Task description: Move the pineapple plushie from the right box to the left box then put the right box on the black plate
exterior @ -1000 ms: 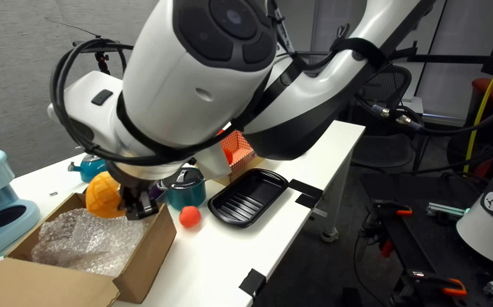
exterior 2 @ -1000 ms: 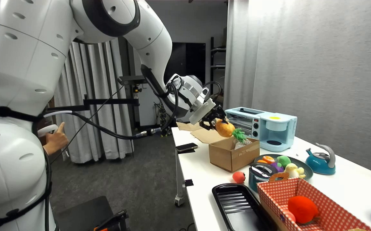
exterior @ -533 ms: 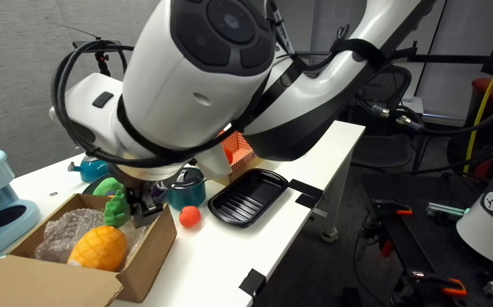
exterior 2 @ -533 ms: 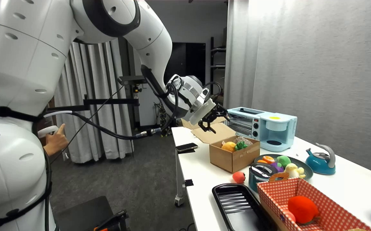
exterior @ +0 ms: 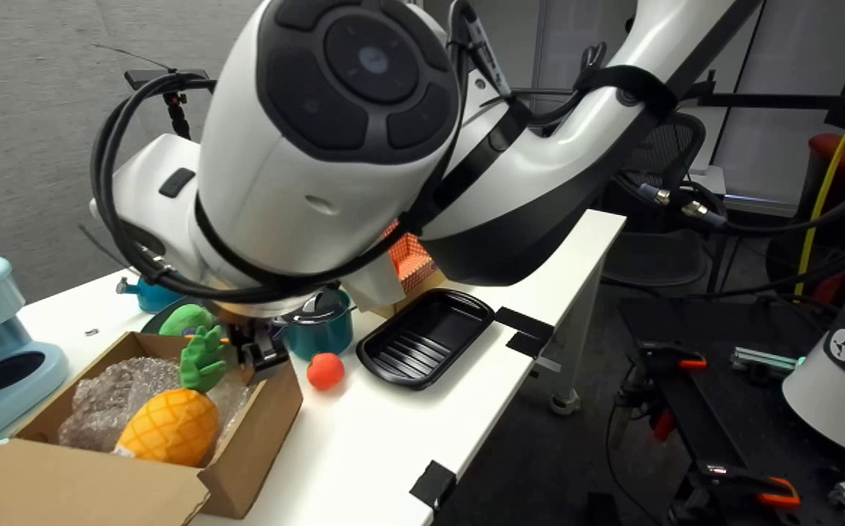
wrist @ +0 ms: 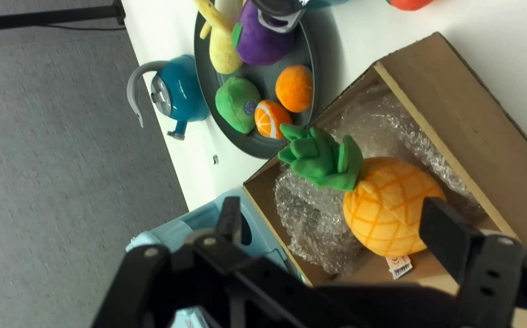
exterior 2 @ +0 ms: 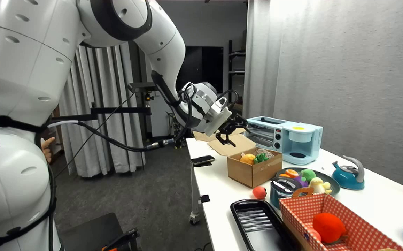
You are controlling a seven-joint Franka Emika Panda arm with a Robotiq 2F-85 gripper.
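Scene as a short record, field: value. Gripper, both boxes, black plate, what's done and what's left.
gripper: open, holding nothing, hangs near the left box
left box: cardboard, open; holds the pineapple plushie and bubble wrap
right box: red-checked; holds a red plush toy and a smaller item, partly hidden
black plate: beside the right box
loose toy: red, between left box and black plate
done: pineapple plushie in left box
remaining: right box onto black plate

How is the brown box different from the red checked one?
The brown box is plain cardboard, whereas the red checked box has red-and-white patterned walls. The brown box holds a pineapple plushie and crinkly clear plastic, whereas the red checked box holds a bright red toy. Both have open tops and stand on the white table.
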